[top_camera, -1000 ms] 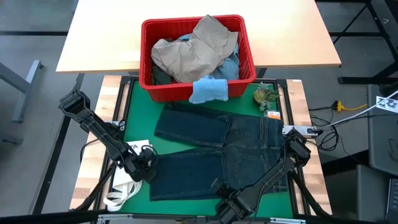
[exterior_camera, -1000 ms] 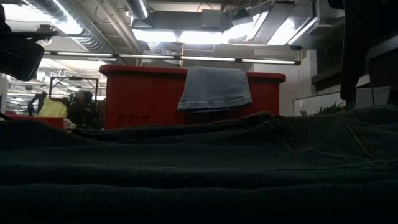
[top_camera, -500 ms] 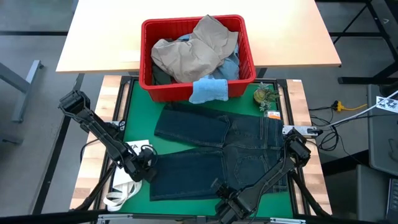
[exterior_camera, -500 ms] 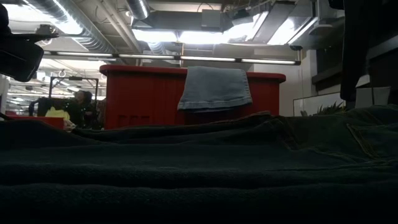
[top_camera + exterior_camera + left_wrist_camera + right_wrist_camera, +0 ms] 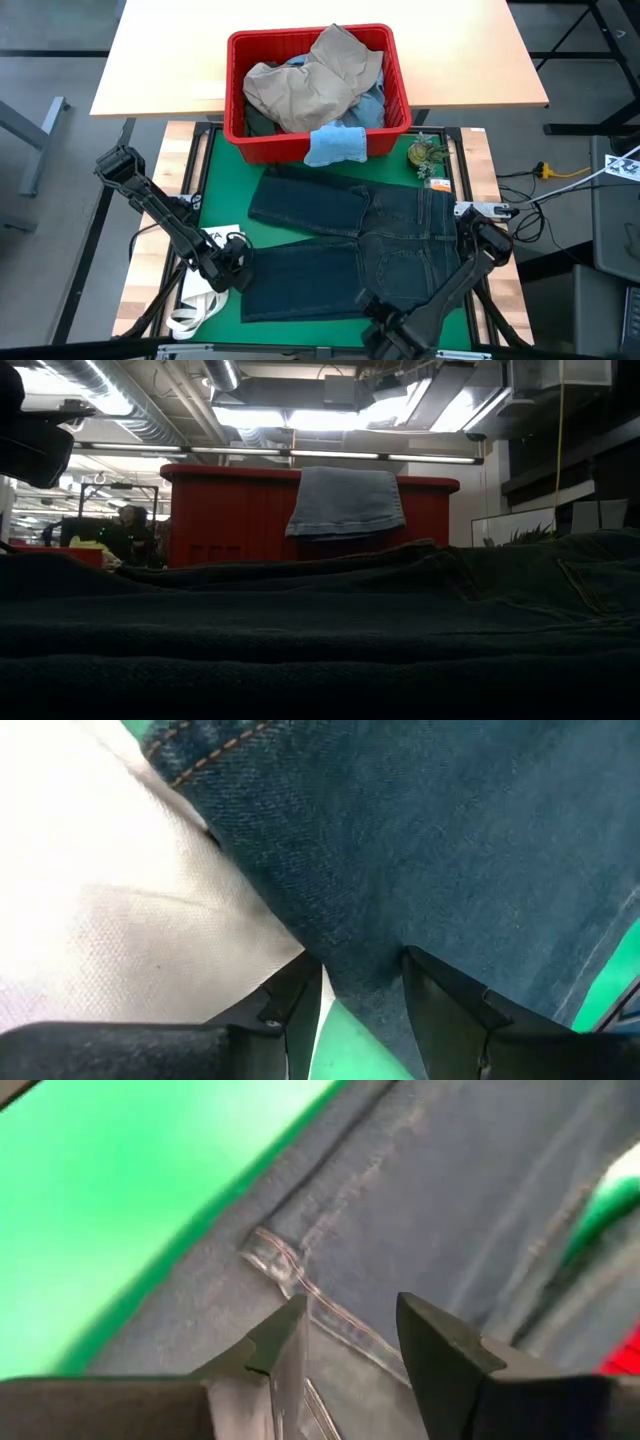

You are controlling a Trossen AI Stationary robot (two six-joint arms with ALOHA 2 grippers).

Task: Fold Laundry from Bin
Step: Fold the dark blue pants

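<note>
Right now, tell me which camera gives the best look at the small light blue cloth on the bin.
The high view: the light blue cloth shows draped over the front rim of the red bin, beside the tan trousers. The low view shows only the part hanging down the bin's front wall. Neither wrist view shows it.

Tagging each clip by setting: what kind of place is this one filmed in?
Probably a lab or workshop, not a home: exposed ceiling ducts and strip lights overhead, a metal-framed robot table with a green mat, and loose cables beside it.
</note>
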